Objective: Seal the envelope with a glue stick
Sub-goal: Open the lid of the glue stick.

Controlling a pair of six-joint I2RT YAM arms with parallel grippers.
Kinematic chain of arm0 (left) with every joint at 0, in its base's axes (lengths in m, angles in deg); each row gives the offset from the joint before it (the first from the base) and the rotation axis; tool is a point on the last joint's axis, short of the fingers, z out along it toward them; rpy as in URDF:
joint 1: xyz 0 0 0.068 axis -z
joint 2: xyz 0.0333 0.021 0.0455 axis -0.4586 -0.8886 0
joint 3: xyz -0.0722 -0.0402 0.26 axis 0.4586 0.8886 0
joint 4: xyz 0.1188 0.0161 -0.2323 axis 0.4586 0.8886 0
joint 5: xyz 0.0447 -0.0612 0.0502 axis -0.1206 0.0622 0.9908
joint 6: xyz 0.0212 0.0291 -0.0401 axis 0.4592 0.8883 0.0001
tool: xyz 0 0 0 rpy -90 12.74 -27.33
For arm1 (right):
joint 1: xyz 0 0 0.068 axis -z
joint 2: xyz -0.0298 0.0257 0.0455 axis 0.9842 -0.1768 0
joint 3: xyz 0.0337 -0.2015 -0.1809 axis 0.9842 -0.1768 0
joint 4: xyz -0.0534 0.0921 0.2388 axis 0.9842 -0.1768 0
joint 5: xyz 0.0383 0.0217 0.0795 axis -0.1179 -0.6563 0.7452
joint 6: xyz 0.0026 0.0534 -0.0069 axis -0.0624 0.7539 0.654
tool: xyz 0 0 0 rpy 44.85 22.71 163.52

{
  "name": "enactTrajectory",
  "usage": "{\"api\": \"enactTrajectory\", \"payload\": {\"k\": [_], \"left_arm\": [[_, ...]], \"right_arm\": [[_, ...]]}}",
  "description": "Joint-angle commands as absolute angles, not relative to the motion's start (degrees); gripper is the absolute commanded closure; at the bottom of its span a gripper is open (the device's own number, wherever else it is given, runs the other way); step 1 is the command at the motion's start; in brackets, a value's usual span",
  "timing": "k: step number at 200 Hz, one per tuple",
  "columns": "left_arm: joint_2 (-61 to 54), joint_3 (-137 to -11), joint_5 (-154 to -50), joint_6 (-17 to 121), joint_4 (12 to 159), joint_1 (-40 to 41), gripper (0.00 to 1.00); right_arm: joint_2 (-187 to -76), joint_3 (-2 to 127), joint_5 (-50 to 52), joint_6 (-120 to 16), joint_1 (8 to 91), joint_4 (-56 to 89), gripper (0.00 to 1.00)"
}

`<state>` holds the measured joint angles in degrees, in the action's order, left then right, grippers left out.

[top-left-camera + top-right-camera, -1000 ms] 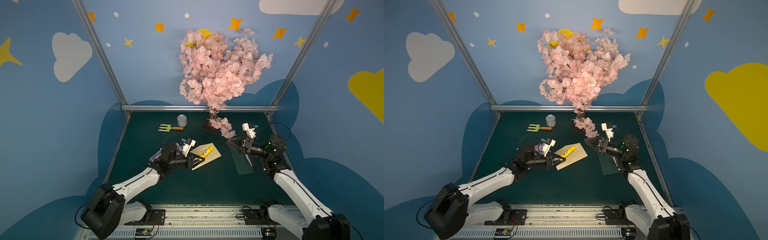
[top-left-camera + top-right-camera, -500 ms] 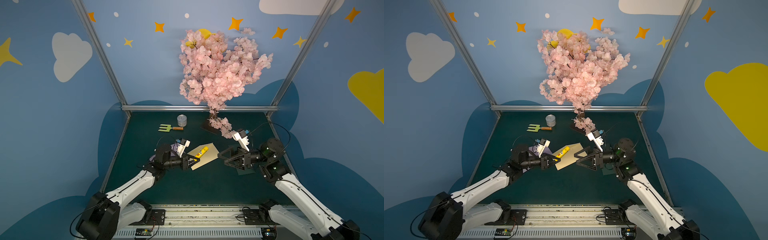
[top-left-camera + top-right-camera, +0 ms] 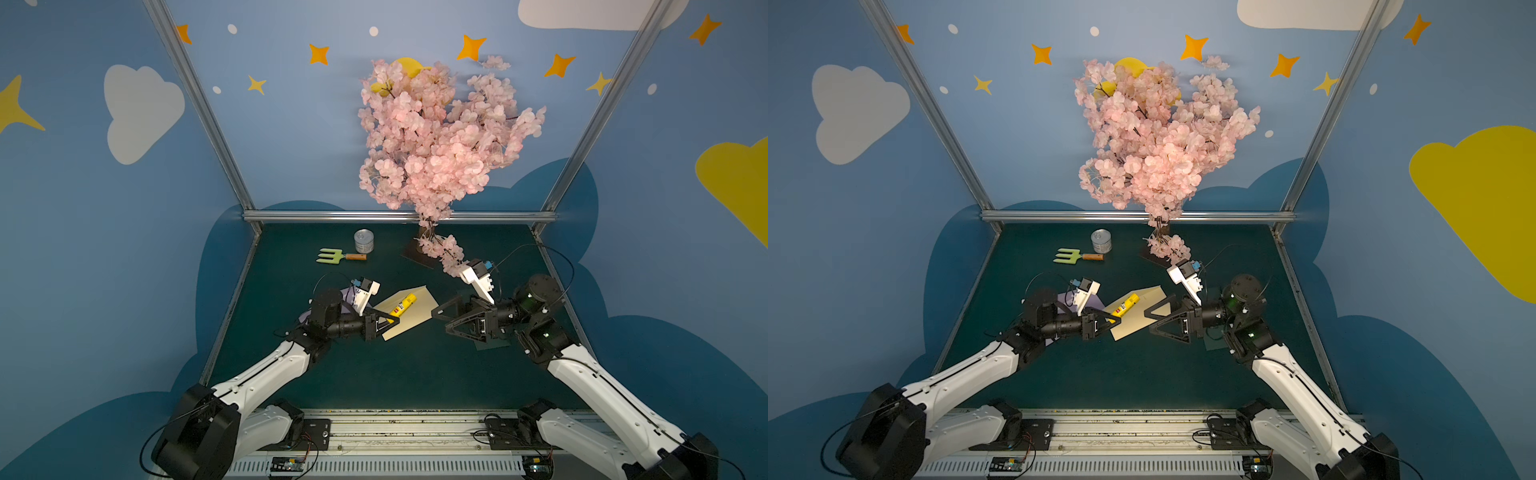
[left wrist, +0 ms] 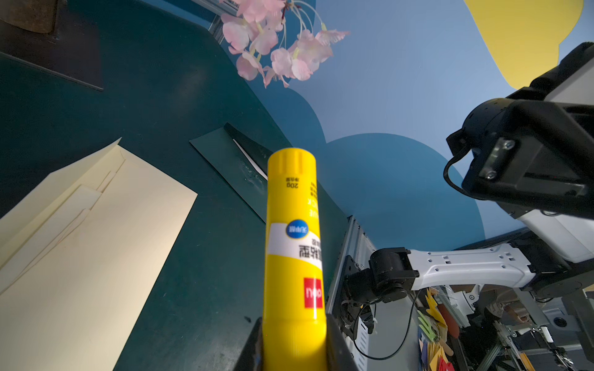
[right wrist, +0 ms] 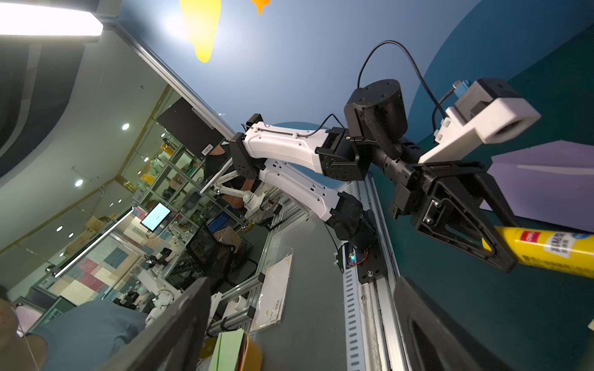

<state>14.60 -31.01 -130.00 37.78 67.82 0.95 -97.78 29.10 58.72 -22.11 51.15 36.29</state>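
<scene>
- Left claw (image 3: 390, 323): clenched on 1 end of the glue stick (image 3: 403, 304). The stick juts straight out past its tips; the wrist view shows the fingers (image 4: 337, 348) pinching both sides of the yellow barrel (image 4: 294, 244).
- Envelope (image 3: 415, 313): flat on the mat, under and ahead of the left claw, seamed side up. It lies between the 2 claws. Whether the stick touches the paper: cannot tell.
- Right claw (image 3: 440, 321): released, jaws spread wide, nothing in them. It faces the left claw, tips near the envelope's far edge and apart from the stick.
- Green envelope (image 3: 490, 343): under the right claw's wrist.
- Purple envelope (image 3: 1094, 301): behind the left claw, beside its wrist.
</scene>
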Motion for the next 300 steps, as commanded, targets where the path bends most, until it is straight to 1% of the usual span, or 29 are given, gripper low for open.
{"api": "enactTrajectory", "payload": {"k": [1,16,36,69,92,119,174,193,204,214,218,229,239,244,282,294,300], "left_arm": [[16.77,-29.87,-127.39,35.67,62.94,0.75,0.97],[17.73,-29.65,-125.02,34.99,60.87,0.8,0.97],[18.1,-30.55,-123.19,35.81,59.9,1.15,0.97],[17.91,-32.0,-121.16,37.74,59.91,2.97,0.97],[16.24,-32.75,-119.29,38.6,60.02,5.62,0.97],[13.07,-34.48,-115.82,40.04,60.01,9.38,0.97],[9.97,-36.85,-109.59,41.8,59.97,13.12,0.97],[9.65,-36.76,-106.98,41.96,60.68,13.61,0.97],[9.22,-37.0,-105.66,42.32,61.44,13.91,0.97],[8.56,-37.47,-104.72,42.92,62.57,14.32,0.97],[8.33,-37.73,-104.24,43.24,63.21,14.56,0.97],[7.5,-38.44,-103.68,44.18,64.85,15.09,0.97],[6.93,-38.77,-103.76,44.75,65.63,15.58,0.97],[6.67,-38.77,-102.06,44.81,65.69,15.77,0.97],[5.98,-38.47,-101.48,44.46,64.47,16.16,0.97],[6.11,-38.34,-101.18,44.43,64.48,16.16,0.97],[6.2,-38.21,-101.08,44.47,64.46,16.1,0.97]], "right_arm": [[-98.76,33.36,48.44,-28.76,51.37,21.36,0.1],[-101.29,35.49,39.49,-26.94,52.06,13.07,0.11],[-104.6,35.37,29.38,-17.78,52.74,8.32,0.11],[-105.34,29.78,19.93,-4.37,52.01,16.72,0.11],[-106.11,29.38,16.14,-1.05,50.69,20.66,0.11],[-109.74,30.2,13.84,1.52,48.24,23.96,0.1],[-114.66,29.97,11.66,5.78,44.79,30.54,0.11],[-115.0,30.67,11.59,5.59,44.09,30.63,0.16],[-115.22,30.85,11.88,5.74,43.8,31.22,0.21],[-115.22,31.0,11.94,5.54,43.54,31.55,0.29],[-115.22,31.05,11.89,5.53,43.44,31.51,0.35],[-115.05,31.24,11.79,5.27,43.27,31.19,0.49],[-115.2,31.5,11.97,5.03,43.25,30.85,0.57],[-115.33,31.6,12.15,5.01,43.19,30.83,0.6],[-116.43,32.04,13.08,4.93,42.81,31.3,0.72],[-116.54,32.32,13.34,4.43,42.68,30.84,0.73],[-116.75,32.54,13.71,4.2,42.71,30.8,0.71]]}}
